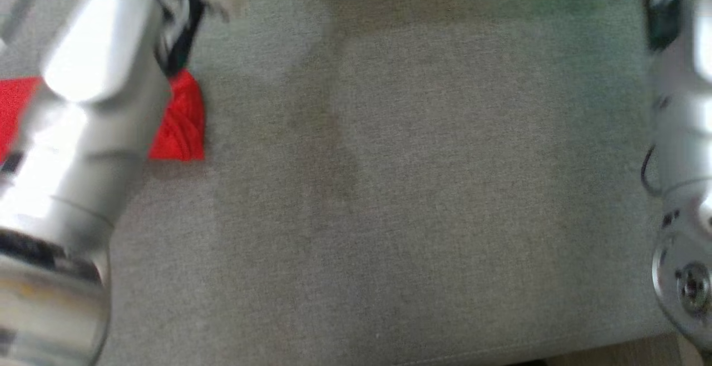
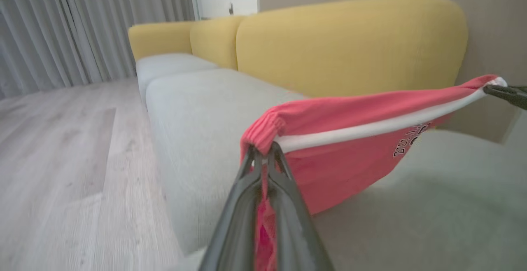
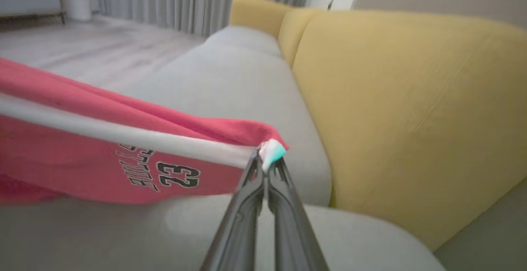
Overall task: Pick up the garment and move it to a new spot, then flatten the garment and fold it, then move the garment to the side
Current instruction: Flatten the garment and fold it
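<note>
Left claw (image 2: pixel 263 152) and right claw (image 3: pixel 266 162) hold the garment (image 2: pixel 341 168) stretched between them.

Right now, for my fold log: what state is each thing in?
garment: lifted, stretched taut between both grippers above the sofa seat
left gripper: shut on the garment's ribbed red corner
right gripper: shut on the garment's white-trimmed corner

The red garment (image 2: pixel 341 168), edged with a white band and printed with black lettering and a 23, hangs stretched taut above the grey sofa seat (image 2: pixel 214 110).
</note>
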